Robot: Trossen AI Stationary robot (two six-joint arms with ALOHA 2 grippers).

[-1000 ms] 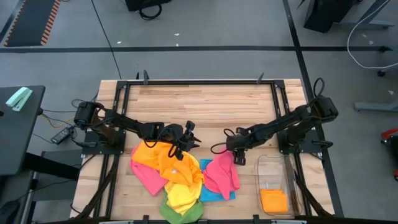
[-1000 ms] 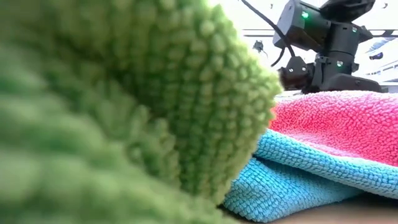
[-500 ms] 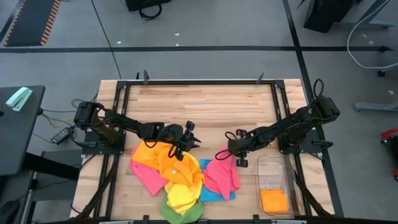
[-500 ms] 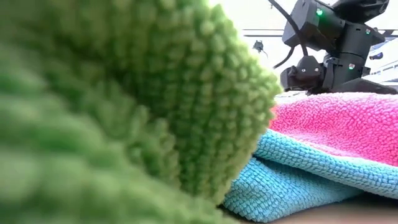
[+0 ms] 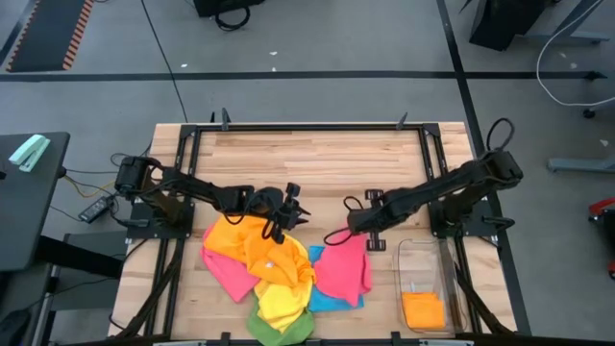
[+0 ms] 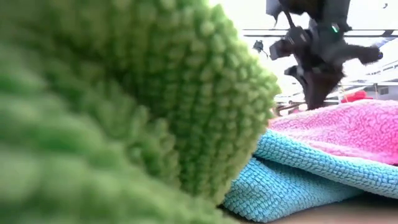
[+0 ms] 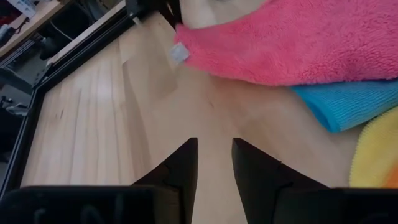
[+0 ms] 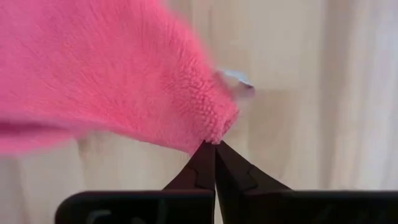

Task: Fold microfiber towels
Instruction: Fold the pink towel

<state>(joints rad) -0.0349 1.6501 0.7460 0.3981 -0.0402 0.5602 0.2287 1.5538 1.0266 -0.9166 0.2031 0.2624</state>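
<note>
Hovering over the orange towel (image 5: 248, 242), my left gripper (image 7: 214, 163) has its fingers a little apart and holds nothing. Beyond them lie a pink towel (image 7: 292, 37) and a blue towel (image 7: 348, 102). My right gripper (image 8: 215, 149) is pinched together on the corner of that pink towel, just above the table (image 5: 317, 159).

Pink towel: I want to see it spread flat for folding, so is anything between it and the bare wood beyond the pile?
Nothing visible. The right claw is shut on the pink towel corner, and the table beyond it is bare wood.
</note>
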